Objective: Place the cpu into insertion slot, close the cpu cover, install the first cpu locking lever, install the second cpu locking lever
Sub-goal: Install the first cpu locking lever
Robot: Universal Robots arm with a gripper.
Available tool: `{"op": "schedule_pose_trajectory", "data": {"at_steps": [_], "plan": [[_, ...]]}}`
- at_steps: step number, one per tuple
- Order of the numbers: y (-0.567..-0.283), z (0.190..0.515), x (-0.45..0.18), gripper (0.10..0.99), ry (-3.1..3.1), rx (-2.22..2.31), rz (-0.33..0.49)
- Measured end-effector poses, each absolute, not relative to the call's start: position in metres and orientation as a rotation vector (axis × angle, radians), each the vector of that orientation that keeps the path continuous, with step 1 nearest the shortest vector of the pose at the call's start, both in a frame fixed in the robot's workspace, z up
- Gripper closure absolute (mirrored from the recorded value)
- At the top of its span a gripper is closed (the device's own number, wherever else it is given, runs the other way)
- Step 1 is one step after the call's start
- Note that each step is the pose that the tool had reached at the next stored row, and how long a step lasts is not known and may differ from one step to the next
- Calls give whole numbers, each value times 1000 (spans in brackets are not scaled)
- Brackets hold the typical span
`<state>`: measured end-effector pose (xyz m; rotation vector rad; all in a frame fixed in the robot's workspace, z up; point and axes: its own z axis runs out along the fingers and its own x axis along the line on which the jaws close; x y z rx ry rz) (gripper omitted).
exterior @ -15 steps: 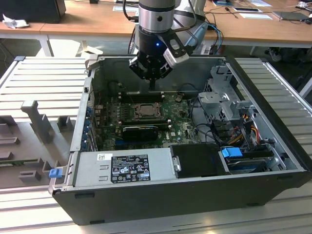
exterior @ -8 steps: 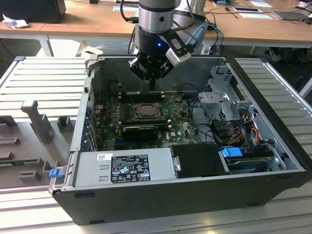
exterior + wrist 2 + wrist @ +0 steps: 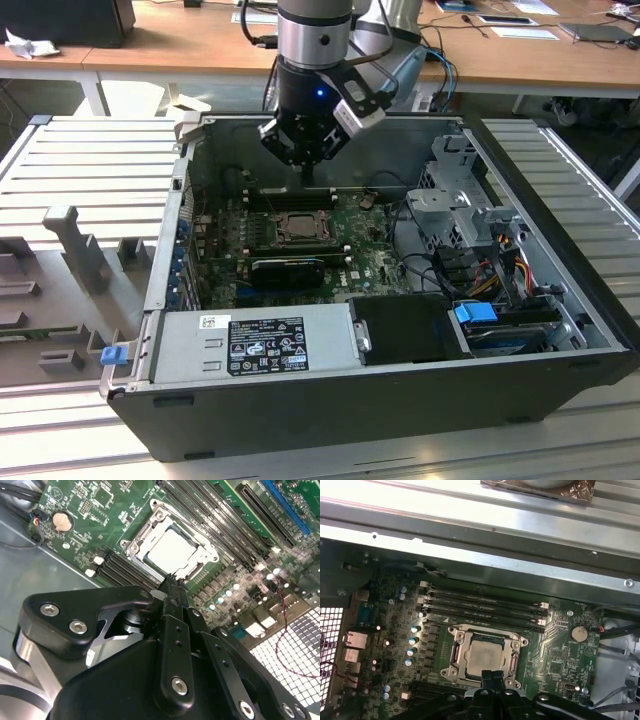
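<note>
The cpu (image 3: 172, 550) (image 3: 482, 657) lies flat in its socket on the green motherboard, pale metal top showing. The cpu cover (image 3: 141, 534) (image 3: 454, 652) is down around it, a metal frame with the chip showing through its square opening. In the exterior view the socket (image 3: 297, 228) sits mid-board inside the open computer case. My gripper (image 3: 305, 172) (image 3: 173, 584) (image 3: 493, 676) hangs just above the socket's edge, a little toward the memory slots, shut with nothing between its fingers. How the locking levers stand I cannot tell.
Memory slots (image 3: 480, 605) run beside the socket, and a coin battery (image 3: 578, 633) sits nearby. A long black card (image 3: 290, 270) lies in front of the socket. The power supply box (image 3: 255, 340), drive cage (image 3: 460, 190), cables and case walls ring the board.
</note>
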<state>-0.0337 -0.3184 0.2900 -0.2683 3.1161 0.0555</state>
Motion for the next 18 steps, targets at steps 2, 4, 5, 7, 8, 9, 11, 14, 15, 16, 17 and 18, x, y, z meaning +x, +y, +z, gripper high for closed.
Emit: {"op": "schedule_pose_trajectory", "data": {"at_steps": [2,4,5,7,8,9,11,14,15,16,17,18], "plan": [[-318,290,-36,980,3116,-268,55],[-318,290,-40,980,3116,-268,56],[-318,289,-43,980,3116,-268,55],[-318,288,-47,980,3116,-268,56],[-318,287,-48,980,3117,-257,56],[-318,287,-48,980,3119,-222,55],[-318,286,-48,980,3121,-181,55],[-318,283,-48,980,3125,-35,54],[-318,283,-48,980,3125,-6,53],[-318,283,-48,980,3125,15,53],[-318,283,-48,980,3124,19,53],[-318,283,-48,980,3124,21,53]]}}
